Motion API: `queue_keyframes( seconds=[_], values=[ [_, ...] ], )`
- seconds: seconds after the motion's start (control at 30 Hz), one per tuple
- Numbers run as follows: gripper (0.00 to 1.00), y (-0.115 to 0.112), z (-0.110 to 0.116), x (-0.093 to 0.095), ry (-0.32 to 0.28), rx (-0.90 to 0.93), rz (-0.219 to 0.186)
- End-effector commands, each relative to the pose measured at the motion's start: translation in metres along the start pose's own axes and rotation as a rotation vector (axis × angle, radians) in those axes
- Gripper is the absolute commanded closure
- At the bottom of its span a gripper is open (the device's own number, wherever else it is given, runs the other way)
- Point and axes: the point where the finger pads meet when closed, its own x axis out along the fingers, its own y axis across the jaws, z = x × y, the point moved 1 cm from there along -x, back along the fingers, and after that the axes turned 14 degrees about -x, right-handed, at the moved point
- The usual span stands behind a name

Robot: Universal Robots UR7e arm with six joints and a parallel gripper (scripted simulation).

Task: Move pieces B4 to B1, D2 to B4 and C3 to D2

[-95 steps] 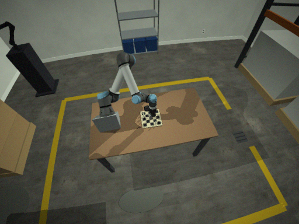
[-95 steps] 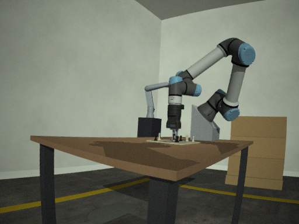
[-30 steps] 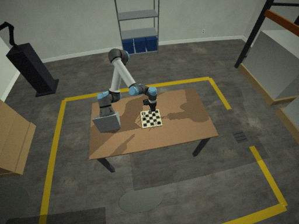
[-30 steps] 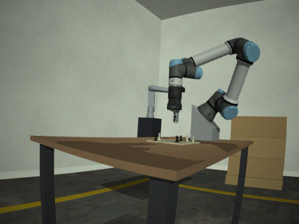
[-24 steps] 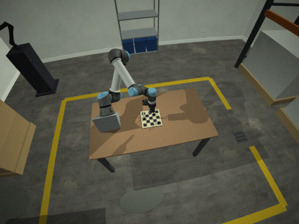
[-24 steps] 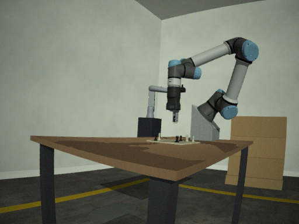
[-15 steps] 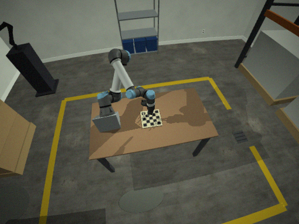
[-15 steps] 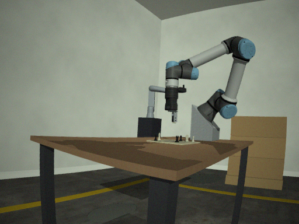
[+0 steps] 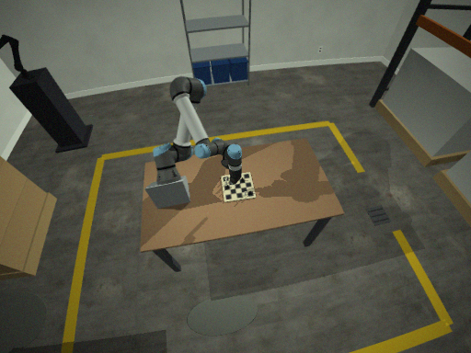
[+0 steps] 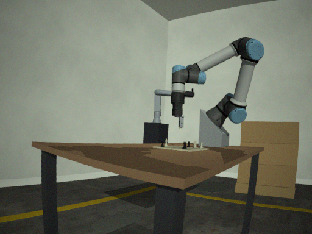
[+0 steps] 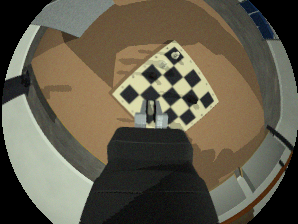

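Chess piece (image 11: pixel 150 108), pale and slim, is clamped in the jaws of the gripper (image 10: pixel 181 122) and hangs well above the chessboard (image 10: pixel 180 148). Exact type cannot be told. Chessboard lies flat near the counter (image 10: pixel 122 158) middle, toward the robot-base edge. Black and white pieces (image 10: pixel 184 145) stand upright on it, scattered.

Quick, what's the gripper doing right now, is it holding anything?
Gripper: shut on a chess piece, held high above the board.
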Motion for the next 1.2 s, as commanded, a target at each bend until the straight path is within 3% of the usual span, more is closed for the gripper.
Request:
queue_keyframes(
  seconds=[0.0,0.53,1.03,1.17],
  values=[
    [1.0,-0.001,0.0,0.0,-0.003,0.013,-0.002],
    [1.0,0.0,0.0,0.007,-0.003,0.013,-0.002],
    [1.0,0.0,0.0,0.072,-0.003,0.013,-0.002],
    [1.0,0.0,0.001,0.08,-0.003,0.013,-0.002]
  ],
)
